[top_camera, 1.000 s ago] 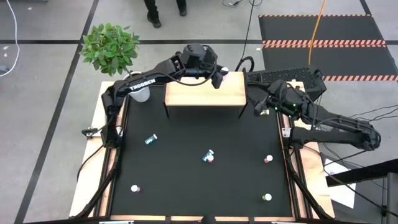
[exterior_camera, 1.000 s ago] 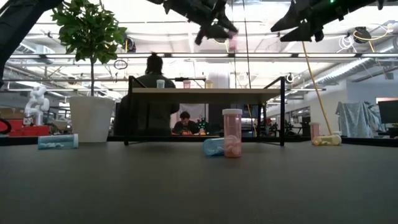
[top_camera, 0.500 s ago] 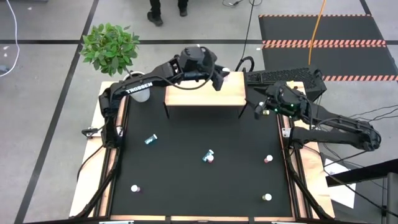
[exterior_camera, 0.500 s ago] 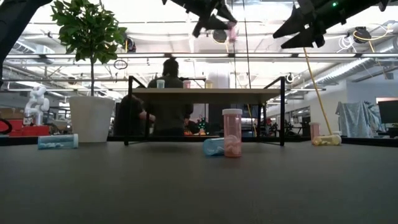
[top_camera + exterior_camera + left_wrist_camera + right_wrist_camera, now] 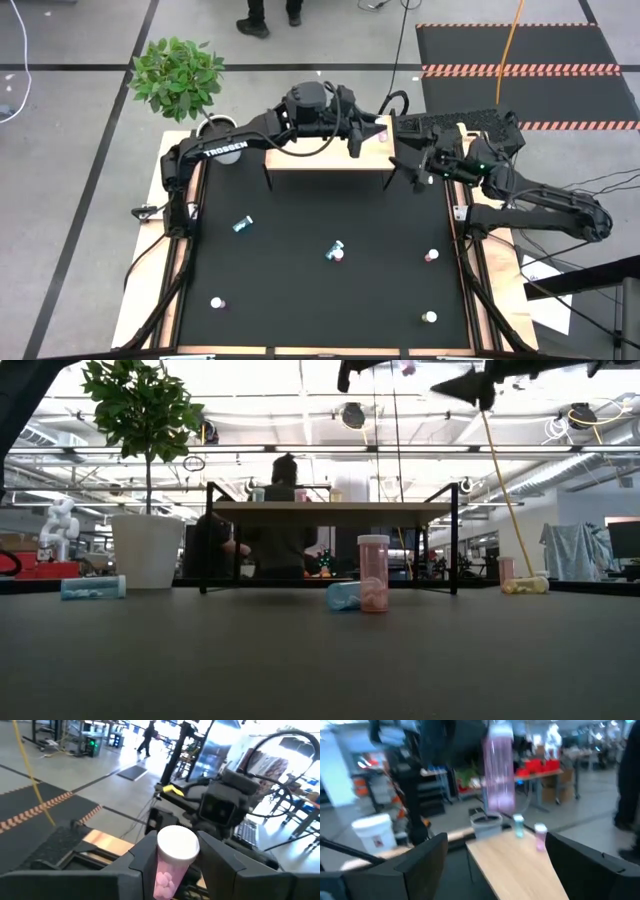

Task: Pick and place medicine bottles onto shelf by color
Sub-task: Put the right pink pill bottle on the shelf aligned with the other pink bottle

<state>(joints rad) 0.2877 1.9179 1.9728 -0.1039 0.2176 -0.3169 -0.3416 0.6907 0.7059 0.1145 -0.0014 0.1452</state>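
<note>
My left gripper is shut on a pink medicine bottle high above the right end of the wooden shelf. In the low view the bottle shows at the picture's top edge. My right gripper is open beside the shelf's right end; its wrist view faces the held bottle. A teal bottle and a pink one stand on the shelf top. Several more bottles rest on the black table, among them an upright pink one and a lying teal one. My left gripper pinches the pink bottle's body between its two fingers, below the white cap. The capped end points up, crosswise to the fingers. The fingers reach from the table's left toward its right. The bottle is lifted clear above the shelf.
A potted plant in a white pot stands at the table's far left corner. A keyboard lies beyond the far right corner. People are behind the shelf. Bottles lie near the table's middle and right side.
My left gripper has carried the pink bottle along the shelf toward the table's right and upward, turning its fingers toward the right. My right gripper has risen and moved slightly toward the shelf's right end. A person behind the shelf has shifted.
</note>
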